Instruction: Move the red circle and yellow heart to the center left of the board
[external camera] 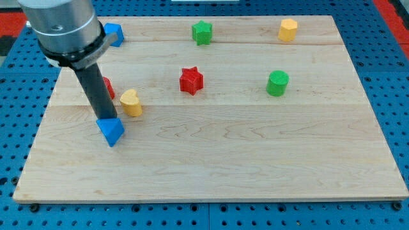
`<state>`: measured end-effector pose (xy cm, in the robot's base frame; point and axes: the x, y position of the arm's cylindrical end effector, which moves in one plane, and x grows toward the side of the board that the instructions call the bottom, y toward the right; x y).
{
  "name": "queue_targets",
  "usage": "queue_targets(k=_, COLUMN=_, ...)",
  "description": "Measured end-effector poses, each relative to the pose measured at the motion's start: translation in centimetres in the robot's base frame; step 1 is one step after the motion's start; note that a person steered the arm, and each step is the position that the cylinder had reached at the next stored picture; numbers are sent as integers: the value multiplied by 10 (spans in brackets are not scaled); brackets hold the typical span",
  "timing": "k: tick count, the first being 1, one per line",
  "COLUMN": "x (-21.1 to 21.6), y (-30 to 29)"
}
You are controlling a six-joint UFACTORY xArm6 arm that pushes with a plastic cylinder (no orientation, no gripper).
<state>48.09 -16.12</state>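
Note:
The red circle (108, 87) sits at the board's left, mostly hidden behind my rod. The yellow heart (131, 101) lies just to its right, close beside it. My tip (106, 119) is at the view's left, just below the red circle and left of the yellow heart. It touches the top of a blue triangle block (110, 131), which lies right below it.
A red star (191, 80) is near the board's middle. A green cylinder (277, 83) is at the right. A green star (202, 32) and a yellow hexagon (288, 29) sit along the top. Another blue block (114, 34) is at the top left. The wooden board (255, 160) rests on a blue pegboard.

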Motion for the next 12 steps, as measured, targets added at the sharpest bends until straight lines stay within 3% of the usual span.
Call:
queue_targets(k=2, x=2, y=66)
queue_targets(k=4, x=-67, y=94)
queue_targets(k=6, x=-106, y=199)
queue_targets(k=8, x=-114, y=143)
queue_targets(k=9, x=-157, y=165)
queue_targets(k=12, x=-151, y=333)
